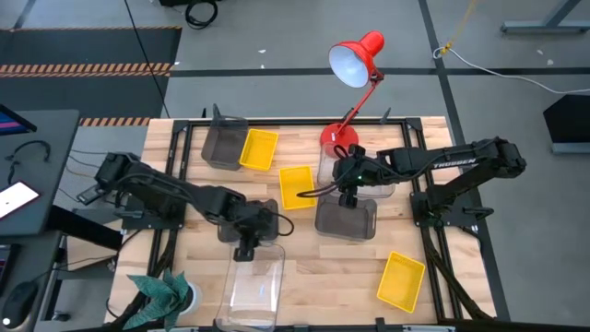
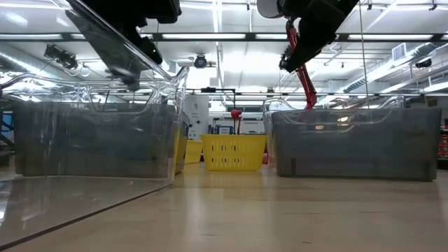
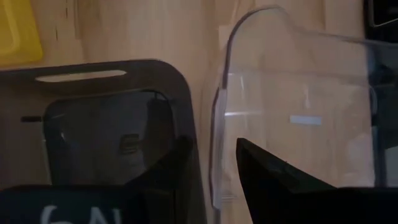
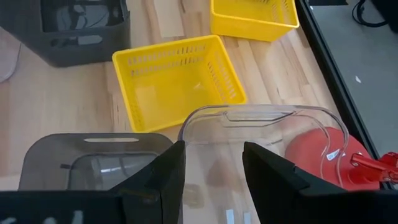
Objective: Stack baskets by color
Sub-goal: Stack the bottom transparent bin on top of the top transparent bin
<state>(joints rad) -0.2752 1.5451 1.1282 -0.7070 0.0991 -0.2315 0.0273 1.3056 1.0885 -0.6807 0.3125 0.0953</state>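
My left gripper (image 1: 247, 247) stands open over the far end of a clear basket (image 1: 255, 288) near the table's front. Its fingers are on either side of that basket's end wall (image 3: 216, 149), and a dark-grey basket (image 3: 106, 124) lies just beyond it. My right gripper (image 1: 348, 197) hangs open over the seam between another dark-grey basket (image 1: 346, 219) and a clear basket (image 4: 261, 118) by the lamp's base. Three yellow baskets (image 1: 259, 149) (image 1: 295, 185) (image 1: 403, 279) and a third dark-grey one (image 1: 224, 143) rest on their bottoms on the wood.
A red desk lamp (image 1: 355, 57) leans over the table's far side, its base (image 4: 339, 155) right behind the clear basket. Black frame rails (image 1: 433, 231) run along the table's edges. A green paper plant (image 1: 162, 297) sits at the near left corner. Bare wood shows at the near middle.
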